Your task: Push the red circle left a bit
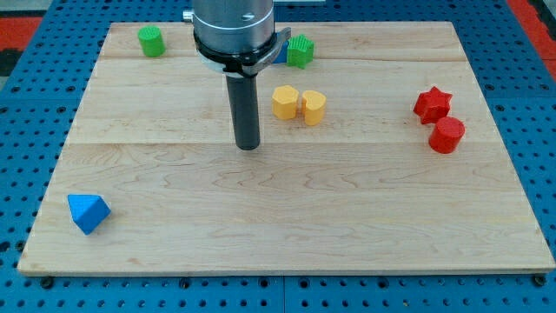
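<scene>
Lying nearest, at the view's bottom left, is a blue triangle block (88, 212). Further up, my tip (248, 146) rests on the bare wooden board (287, 226), holding nothing, since a rod has no jaws. The red circle (446, 135) waits well to the view's right, touching the red star (432, 104). Two yellow blocks (299, 103) stand between. Farthest are two green blocks (151, 41).
</scene>
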